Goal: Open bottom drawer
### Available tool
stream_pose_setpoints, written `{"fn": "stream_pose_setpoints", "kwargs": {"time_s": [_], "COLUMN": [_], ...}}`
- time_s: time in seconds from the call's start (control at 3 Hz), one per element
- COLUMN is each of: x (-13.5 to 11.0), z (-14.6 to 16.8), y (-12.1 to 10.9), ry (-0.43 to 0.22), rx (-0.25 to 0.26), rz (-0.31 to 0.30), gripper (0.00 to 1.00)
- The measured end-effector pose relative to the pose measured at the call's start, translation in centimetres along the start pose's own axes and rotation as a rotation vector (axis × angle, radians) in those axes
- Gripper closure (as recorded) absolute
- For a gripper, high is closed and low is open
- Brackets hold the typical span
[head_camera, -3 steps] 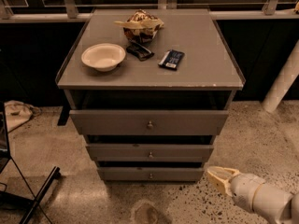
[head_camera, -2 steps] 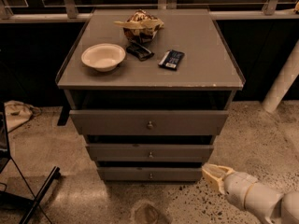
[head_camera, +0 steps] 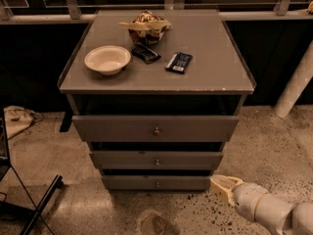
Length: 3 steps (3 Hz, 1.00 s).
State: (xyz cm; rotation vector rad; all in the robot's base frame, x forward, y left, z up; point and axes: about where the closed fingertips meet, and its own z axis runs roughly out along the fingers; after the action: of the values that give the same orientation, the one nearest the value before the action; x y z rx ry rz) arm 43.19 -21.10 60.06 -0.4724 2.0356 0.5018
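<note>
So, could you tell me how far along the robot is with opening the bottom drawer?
It is at an early stage. Done: the gripper is down at the height of the bottom drawer, just off its right end. In hand: the approach; it is not on the knob. Left: reach the knob, grip it and pull, since the drawer front does not look pulled out.

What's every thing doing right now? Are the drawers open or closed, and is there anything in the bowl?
bottom drawer: looks closed, knob untouched.
middle drawer: looks closed.
top drawer: looks closed.
bowl: upright, empty.
snack bag: standing on the cabinet top.
dark packet: lying flat.
gripper: low near the floor, just right of the bottom drawer.
</note>
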Motion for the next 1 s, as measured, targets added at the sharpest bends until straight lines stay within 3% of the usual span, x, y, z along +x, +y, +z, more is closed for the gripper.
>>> {"fn": "stream_pose_setpoints", "kwargs": {"time_s": [0.33, 0.67, 1.0], "x": [5.9, 11.1, 15.4], "z": [3.3, 5.7, 8.5], "y": [-1.2, -2.4, -3.1], "ry": [0.014, 0.028, 0.031], "rx": [-0.121, -0.211, -0.256], "rz": [0.136, 0.250, 0.336], "gripper": [1.00, 1.00, 1.00]}}
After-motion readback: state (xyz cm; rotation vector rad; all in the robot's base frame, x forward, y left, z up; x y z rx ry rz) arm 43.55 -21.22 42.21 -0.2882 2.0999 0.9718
